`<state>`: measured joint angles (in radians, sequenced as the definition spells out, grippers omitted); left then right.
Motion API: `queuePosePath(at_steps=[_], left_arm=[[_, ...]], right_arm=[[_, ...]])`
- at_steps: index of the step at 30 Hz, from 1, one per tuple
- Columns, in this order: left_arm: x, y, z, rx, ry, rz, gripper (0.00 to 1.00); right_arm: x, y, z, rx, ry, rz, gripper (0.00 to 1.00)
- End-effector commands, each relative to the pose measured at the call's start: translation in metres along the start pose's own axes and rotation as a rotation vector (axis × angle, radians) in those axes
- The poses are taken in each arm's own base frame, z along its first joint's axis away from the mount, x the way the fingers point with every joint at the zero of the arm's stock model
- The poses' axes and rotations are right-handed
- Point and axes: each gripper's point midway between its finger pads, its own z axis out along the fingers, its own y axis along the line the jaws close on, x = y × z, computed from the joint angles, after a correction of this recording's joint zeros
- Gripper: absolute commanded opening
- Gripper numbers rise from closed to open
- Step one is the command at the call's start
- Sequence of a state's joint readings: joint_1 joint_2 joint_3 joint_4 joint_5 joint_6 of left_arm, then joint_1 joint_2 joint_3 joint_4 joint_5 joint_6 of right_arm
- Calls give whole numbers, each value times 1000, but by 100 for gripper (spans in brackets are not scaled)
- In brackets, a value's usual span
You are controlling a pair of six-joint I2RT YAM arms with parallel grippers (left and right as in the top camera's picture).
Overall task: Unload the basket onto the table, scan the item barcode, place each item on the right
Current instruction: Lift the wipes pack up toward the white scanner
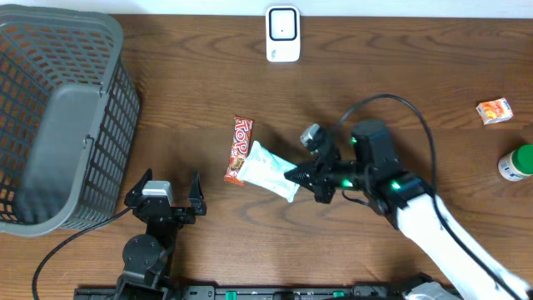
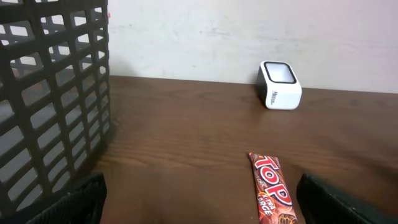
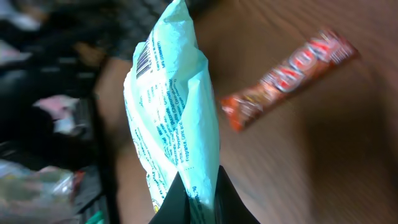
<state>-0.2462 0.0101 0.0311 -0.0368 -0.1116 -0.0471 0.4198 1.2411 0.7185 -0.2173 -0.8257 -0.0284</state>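
One brown counter [image 1: 208, 92] carries a grey basket [image 1: 125, 108] at its far left corner. By the near edge, the left hand [image 1: 166, 188] has its fingers wide apart. Mid-counter, the right hand [image 1: 298, 177] is clamped on a pale green packet [image 1: 268, 169], just beside a red candy bar [image 1: 239, 150]. A white scanner [image 1: 282, 33] stands at the far edge.

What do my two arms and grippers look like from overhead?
Right arm: white link, black wrist with green lights, black cable looping over it, slim black right gripper. Left arm: all black, grey block behind the black two-finger left gripper.
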Motion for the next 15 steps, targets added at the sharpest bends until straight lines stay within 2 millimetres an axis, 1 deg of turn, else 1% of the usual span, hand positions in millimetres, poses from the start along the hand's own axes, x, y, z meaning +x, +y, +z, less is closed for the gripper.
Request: queuePosePath(at_steps=[1, 2, 5, 7, 10, 15], left_arm=[[17, 4, 2, -20, 40, 21, 98], [17, 4, 2, -20, 40, 21, 98], [17, 4, 2, -20, 40, 21, 98], [17, 4, 2, -20, 40, 21, 98], [17, 4, 2, -21, 40, 21, 98], [17, 4, 2, -20, 40, 21, 98]], right_arm=[[-11, 32, -16, -110, -44, -119, 1], [-10, 35, -22, -99, -47, -149, 1], [-8, 32, -35, -32, -48, -162, 1], [-8, 32, -40, -20, -55, -169, 1], [-7, 30, -43, -11, -53, -160, 1], [-6, 30, -43, -10, -51, -157, 1]])
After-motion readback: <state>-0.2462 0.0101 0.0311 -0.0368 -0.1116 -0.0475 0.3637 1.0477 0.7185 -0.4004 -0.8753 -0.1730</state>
